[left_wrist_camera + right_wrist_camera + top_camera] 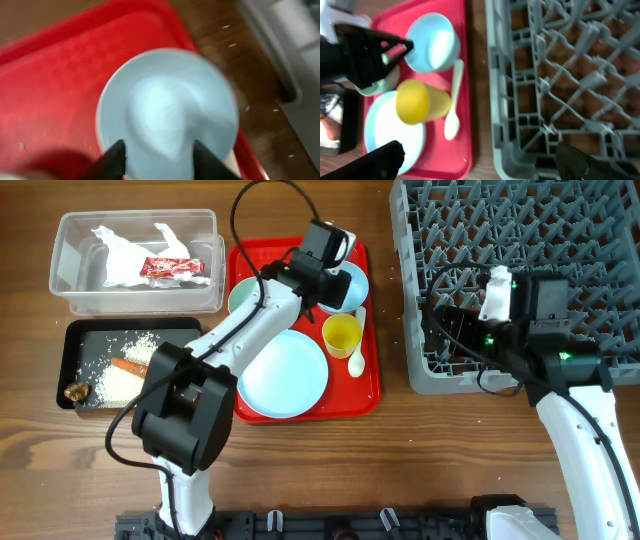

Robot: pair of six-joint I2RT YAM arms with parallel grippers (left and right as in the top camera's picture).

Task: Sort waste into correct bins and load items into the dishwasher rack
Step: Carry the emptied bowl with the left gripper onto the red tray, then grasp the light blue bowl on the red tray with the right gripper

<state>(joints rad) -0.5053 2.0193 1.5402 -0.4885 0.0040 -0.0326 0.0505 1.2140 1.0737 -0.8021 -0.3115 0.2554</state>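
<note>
Pale bowl (pixel 167 107) sits at red tray (pixel 50 90) edge under left hand (pixel 159 150).

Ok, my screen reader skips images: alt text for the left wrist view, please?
A blurred pale blue bowl on a red tray, two dark fingers spread open over its near rim. Wooden table and grey rack at right.

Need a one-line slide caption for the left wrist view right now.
Left claw, open, above a pale blue bowl sitting on the red tray; image motion-blurred.
</note>
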